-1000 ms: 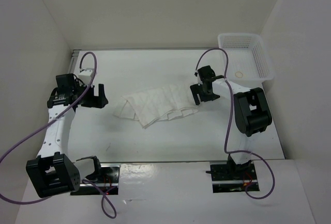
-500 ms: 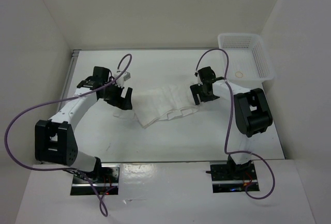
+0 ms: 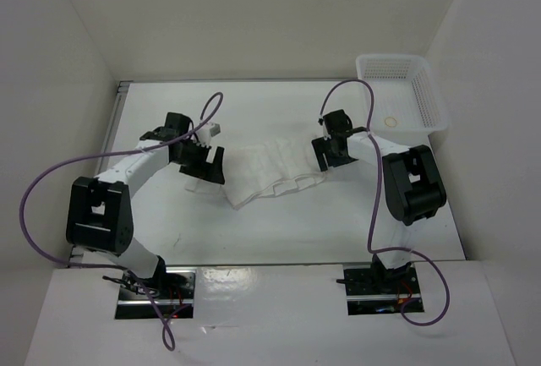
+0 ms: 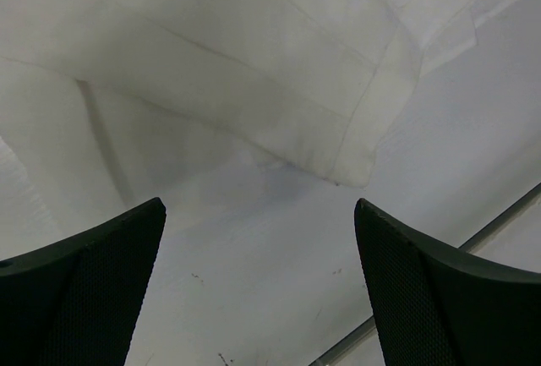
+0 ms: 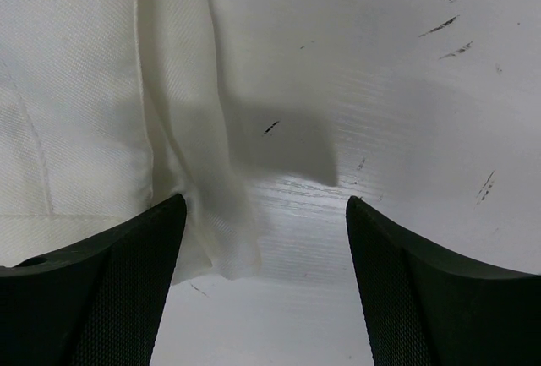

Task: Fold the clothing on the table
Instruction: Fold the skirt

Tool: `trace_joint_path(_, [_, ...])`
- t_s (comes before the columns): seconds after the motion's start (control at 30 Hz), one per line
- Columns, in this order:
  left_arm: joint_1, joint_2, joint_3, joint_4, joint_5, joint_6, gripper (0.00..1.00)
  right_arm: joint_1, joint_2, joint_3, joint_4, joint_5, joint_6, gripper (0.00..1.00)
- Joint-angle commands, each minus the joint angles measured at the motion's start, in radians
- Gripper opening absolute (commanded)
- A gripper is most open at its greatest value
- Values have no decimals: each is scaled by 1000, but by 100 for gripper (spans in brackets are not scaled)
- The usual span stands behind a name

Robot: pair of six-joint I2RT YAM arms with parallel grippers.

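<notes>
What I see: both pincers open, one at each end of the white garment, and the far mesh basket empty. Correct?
No: the mesh basket is not empty; the top view shows a small pale round object in it. The left pincer and right pincer are open, one at each end of the white garment.

Plain white walls [image 3: 254, 19], soft even light

The clothing [image 3: 269, 170] is plain white with faint grey crease lines, the table [image 3: 279, 226] under it white flecked with small dark scuffs, the basket [image 3: 389, 65] to its far right white mesh, and the left arm [image 3: 127, 166] and right arm [image 3: 382, 142] flanking it white with black joints and purple cables [image 3: 373, 205].
</notes>
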Motion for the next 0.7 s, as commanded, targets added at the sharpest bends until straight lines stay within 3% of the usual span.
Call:
trace_joint_path(0.0, [-19,11,-11,25,8,-31,98,5,-48,-29,25,36,-19,80])
trace_joint_path(0.07, [-19,31,9,36,7,-41,88,5,-48,-29,25,36,-19,80])
trace_joint_path(0.13, [-19,77,21,45,32,-53,74,5,-48,-29,25,36,-19,80])
trace_joint_path(0.17, [-19,104,21,45,32,-53,61,5,-48,-29,25,36,-19,79])
trace_joint_path(0.27, [-19,129,30,54,46,-62,45,5,-48,-29,25,36,-19,78])
trace_joint_path(0.67, [-73,149,30,54,96,-62,46,5,-59,-38,25,36,-19,76])
